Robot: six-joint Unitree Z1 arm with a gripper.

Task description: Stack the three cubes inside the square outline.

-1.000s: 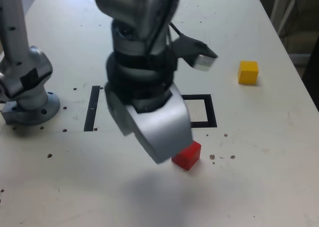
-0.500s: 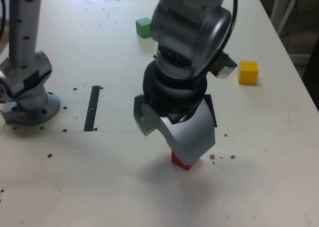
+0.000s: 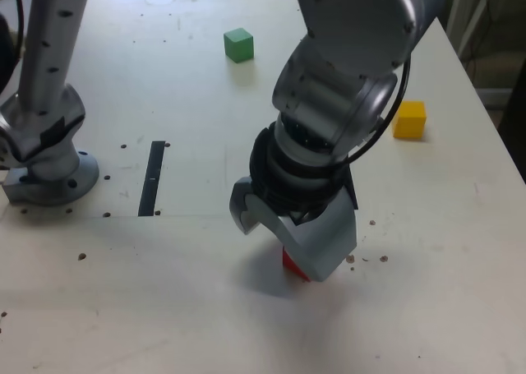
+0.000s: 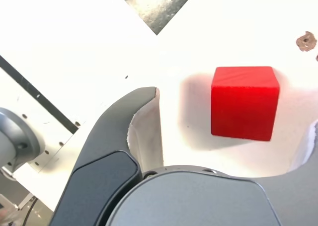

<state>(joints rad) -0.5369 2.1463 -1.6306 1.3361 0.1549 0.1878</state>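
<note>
My gripper (image 3: 285, 241) is low over the table and open, straddling the red cube (image 3: 291, 264), of which only a corner shows below the jaws. In the wrist view the red cube (image 4: 244, 102) rests on the table between the spread fingers (image 4: 136, 129), untouched on either side, and the gripper (image 4: 231, 114) is open. The green cube (image 3: 238, 44) sits far back. The yellow cube (image 3: 409, 119) lies at the exterior view's right. The square outline (image 3: 350, 196) is almost wholly hidden behind the arm; only its right edge shows.
A thin black strip (image 3: 153, 177) lies on the table at the exterior view's left. Beside it stands the arm's base (image 3: 45, 156). Small dark specks (image 3: 366, 259) dot the table near the red cube. The table's right edge is close to the yellow cube.
The arm has swung toward the exterior view's right and come down, so the open gripper now brackets the red cube. The green cube has come into view.
</note>
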